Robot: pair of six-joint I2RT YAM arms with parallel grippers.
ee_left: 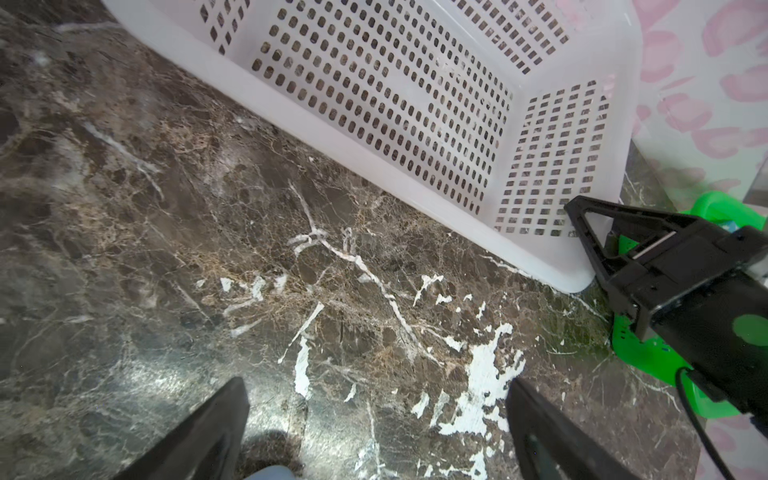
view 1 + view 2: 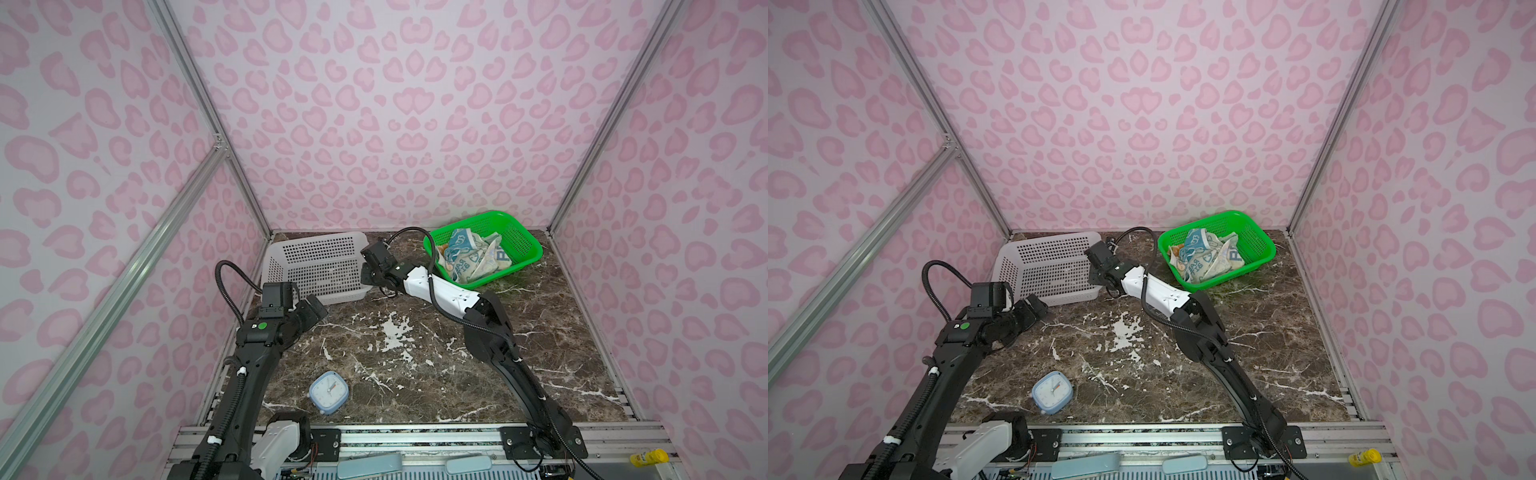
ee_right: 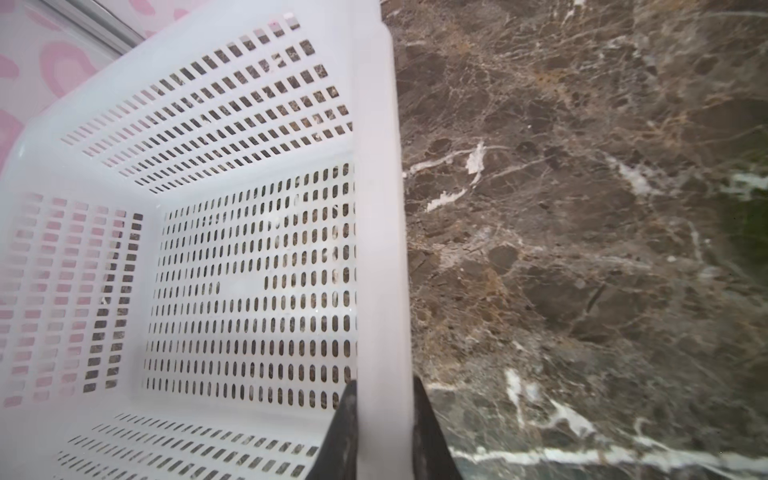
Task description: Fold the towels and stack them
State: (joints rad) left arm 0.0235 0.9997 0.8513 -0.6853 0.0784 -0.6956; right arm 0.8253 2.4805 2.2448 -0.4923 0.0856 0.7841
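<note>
Well, the right gripper point(image 3: 384, 384) has its jaws nipped in on the right-hand rim of the white perforated plastic basket point(image 3: 249, 270). One finger sits inside the wall and one outside, with the plastic pinched between. So the step, by my reading, is shifting that basket, with no cloth touched yet.

To do it well, keep the pinch deep on the rim and pull low and slow. That way the basket slides flat on the brown marble tabletop point(image 2: 415, 374) instead of tipping, since a thin rim can slip out of a shallow hold. Mind the neighbour too. The left gripper point(image 1: 376, 382) hangs over bare marble just off the basket's near side, jaws spread wide and holding nothing. It could be struck if the basket comes nearward.

Containers now. The white basket, far left, has nothing in it. The green mesh plastic basket point(image 2: 517, 239), far right, is where the towels point(image 2: 469, 257) are. They are printed terry cloths in blue, cream and a bit of orange, crumpled in one heap, none folded or stacked. How many are in there I cannot tell. A small pale-blue alarm clock point(image 2: 329, 392) lies near left on the table, well apart from both baskets.
</note>
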